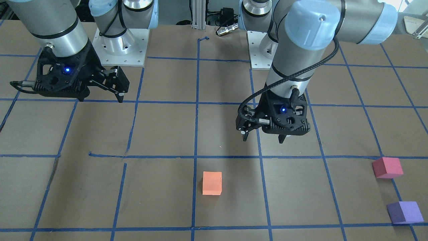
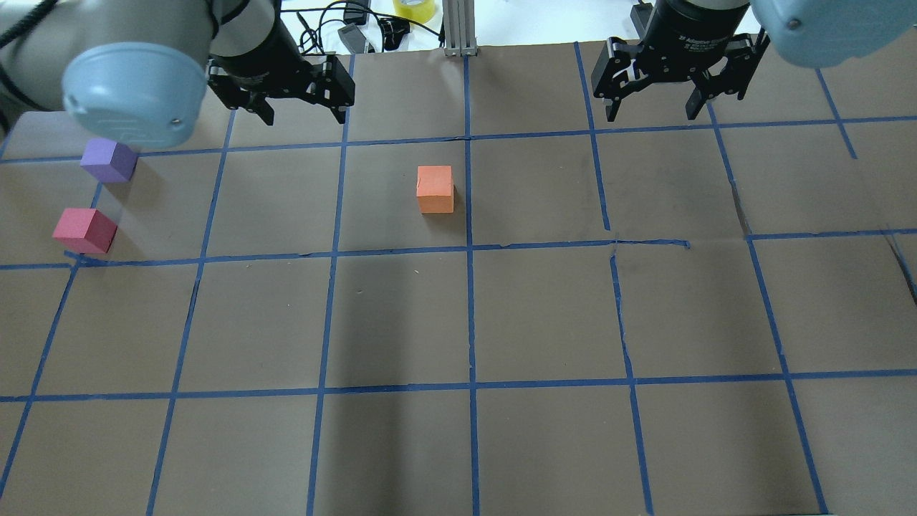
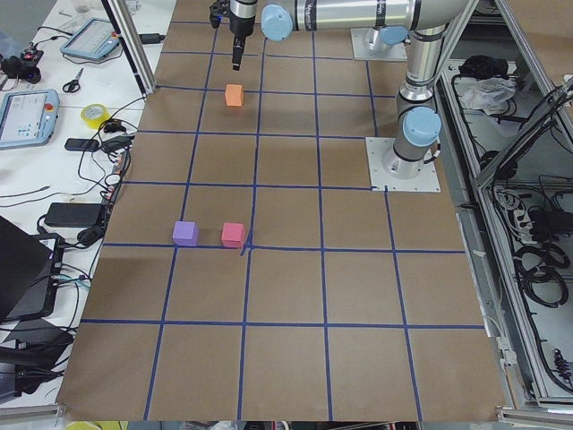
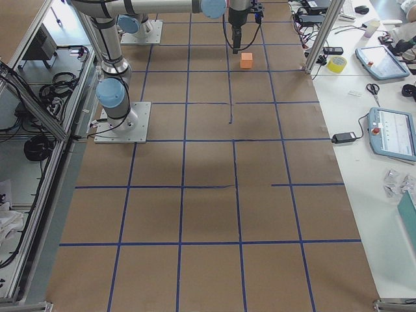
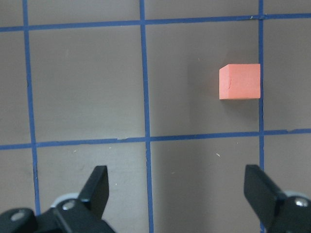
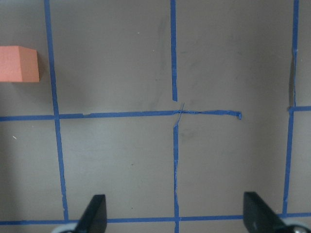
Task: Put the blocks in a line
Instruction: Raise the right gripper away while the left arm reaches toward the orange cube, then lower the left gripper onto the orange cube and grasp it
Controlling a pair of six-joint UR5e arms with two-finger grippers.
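Observation:
The orange block point(image 1: 212, 183) sits near the table's middle; it also shows in the overhead view point(image 2: 435, 189) and in both wrist views point(image 5: 239, 81) point(image 6: 18, 63). The pinkish-red block point(image 2: 84, 231) and the purple block point(image 2: 109, 160) sit close together, apart, on the table's left side, seen on the right in the front view point(image 1: 387, 167) point(image 1: 404, 212). My left gripper point(image 2: 304, 107) hovers open and empty, short of the orange block and to its left point(image 5: 177, 194). My right gripper point(image 2: 652, 111) hovers open and empty over bare table on the right point(image 6: 175, 213).
Brown paper with a blue tape grid point(image 2: 469, 247) covers the table. The two arm bases point(image 1: 122, 47) point(image 1: 259, 50) stand at the robot's edge. A side bench with tablets, cables and a yellow tape roll point(image 3: 94, 114) runs along the far edge.

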